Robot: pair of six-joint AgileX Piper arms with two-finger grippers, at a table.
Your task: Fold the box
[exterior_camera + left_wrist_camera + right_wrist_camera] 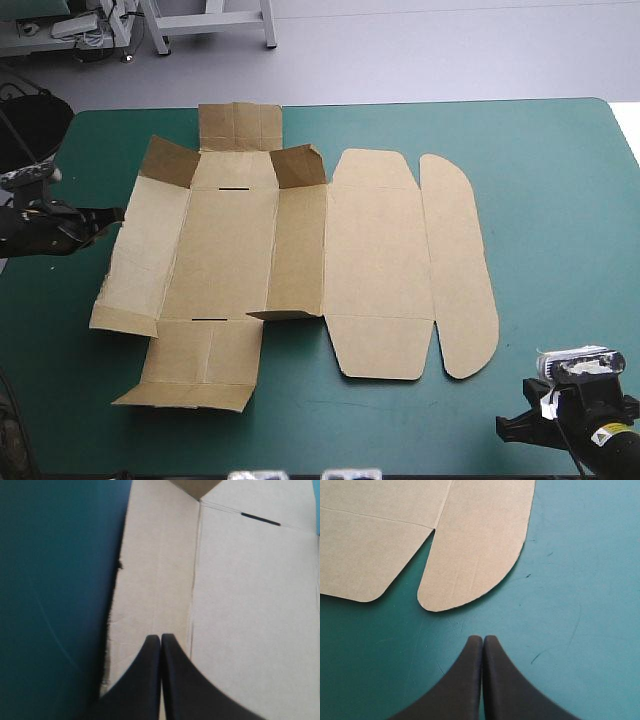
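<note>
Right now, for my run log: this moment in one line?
box: mostly flat, corner flaps raised | left gripper: shut, at box's left panel | right gripper: shut, over teal-green cover, off box

Brown box (230,250), plain, two thin black slits; teal-green bench cover (540,150); left hand (160,638) and right hand (483,639) black.

Bright, even light from above; the box (300,260) casts only thin, soft shadows.
</note>
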